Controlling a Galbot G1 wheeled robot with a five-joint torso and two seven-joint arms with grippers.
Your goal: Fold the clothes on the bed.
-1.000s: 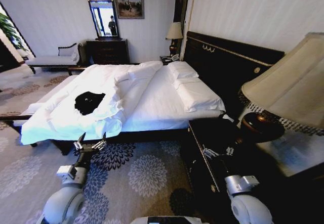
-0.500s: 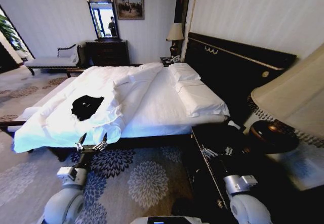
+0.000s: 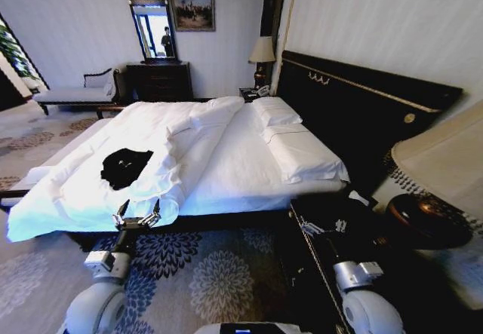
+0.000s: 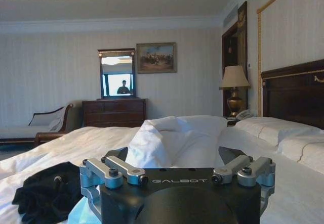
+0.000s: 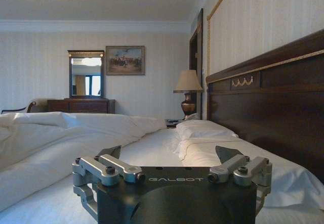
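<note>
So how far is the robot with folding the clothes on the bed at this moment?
Nothing is folded yet. The black cotton T-shirt lies crumpled on the white duvet near the foot of the large white bed. The left gripper hangs open at the bed's edge, short of the shirt; the right gripper is open by the dark nightstand. Reaching, spreading and folding all remain.

The head camera looks forward and down from high above the floor, standing back from the side edge of the bed [image 3: 249, 168], taking in its whole width up to the headboard [image 3: 355, 115] and the far wall with the mirror [image 3: 153, 26]. The left wrist camera sits low, just behind the left gripper [image 4: 177, 171], close to the bed's near edge, facing across the duvet. The right wrist camera sits equally low behind the right gripper [image 5: 169, 168], nearer the headboard edge. All three views share the mirror, painting [image 3: 192, 7] and lamp [image 3: 262, 53] on the far wall.
</note>
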